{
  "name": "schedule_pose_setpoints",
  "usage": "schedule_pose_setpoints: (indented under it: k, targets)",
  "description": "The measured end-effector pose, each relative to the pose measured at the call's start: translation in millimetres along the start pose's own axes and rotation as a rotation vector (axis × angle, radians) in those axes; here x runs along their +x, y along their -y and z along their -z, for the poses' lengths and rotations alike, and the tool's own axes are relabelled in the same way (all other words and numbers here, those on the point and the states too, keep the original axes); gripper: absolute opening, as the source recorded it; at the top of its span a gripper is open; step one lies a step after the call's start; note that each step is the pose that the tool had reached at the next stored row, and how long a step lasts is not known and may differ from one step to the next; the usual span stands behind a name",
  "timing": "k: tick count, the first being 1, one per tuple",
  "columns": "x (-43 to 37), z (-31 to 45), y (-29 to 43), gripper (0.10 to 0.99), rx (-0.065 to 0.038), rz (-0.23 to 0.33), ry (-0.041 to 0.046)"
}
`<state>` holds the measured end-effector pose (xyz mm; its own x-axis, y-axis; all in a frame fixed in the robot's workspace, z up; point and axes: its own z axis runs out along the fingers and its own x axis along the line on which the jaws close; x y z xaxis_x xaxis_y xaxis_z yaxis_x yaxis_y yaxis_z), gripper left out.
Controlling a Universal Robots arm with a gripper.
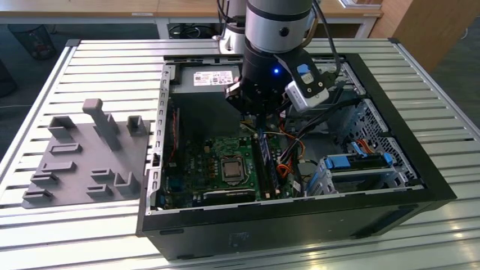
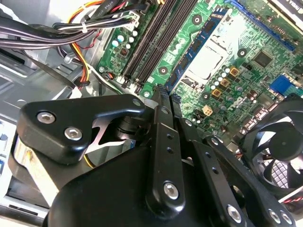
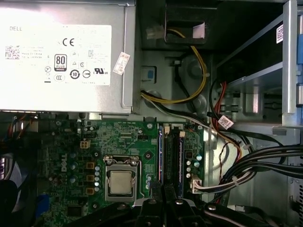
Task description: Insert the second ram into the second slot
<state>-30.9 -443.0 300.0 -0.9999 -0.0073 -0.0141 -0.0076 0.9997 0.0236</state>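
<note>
Reach: we see one arm going down into the open computer case, above the CPU socket.
Grasp: one hand with two black fingers drawn narrow, the tips almost meeting. We see one end of a blue stick gripped between them.
Task piece: the second ram is one blue stick held on edge above the board. The fingertips sit at one end of it.
Contact: the tips touch the stick, and it is not in a slot.
Slots: dark memory slots lie on the stick's side away from the CPU socket. Their number is hard to make out, and we cannot tell whether any holds another stick.
Box: one silver power supply near the CPU socket, cut off at the picture's edge.
Cooling: one fan near the CPU socket, partly hidden behind the hand.
Wiring: black cables beyond the slots from the CPU socket, too bundled for us to count.
Outside: one grey fixture tray on the slatted tabletop, well apart from the CPU socket toward the exterior view's left.
</note>
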Motion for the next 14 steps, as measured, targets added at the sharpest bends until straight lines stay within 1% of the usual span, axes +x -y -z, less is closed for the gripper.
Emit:
schedule_pose_setpoints:
  k: [3, 7, 10, 13, 14]
  targets:
    - [0.1, -0.1, 0.4, 0.137, 0.001, 0.000, 0.0000]
    - [0.0, -0.9, 2.1, 0.137, 0.006, 0.000, -0.0001]
    - [0.1, -2.7, 6.2, 0.137, 0.006, 0.000, -0.0001]
    - [0.2, -6.8, 11.3, 0.137, 0.006, -0.001, -0.0007]
    - [-0.2, -8.6, 12.0, 0.137, 0.006, -0.002, -0.0010]
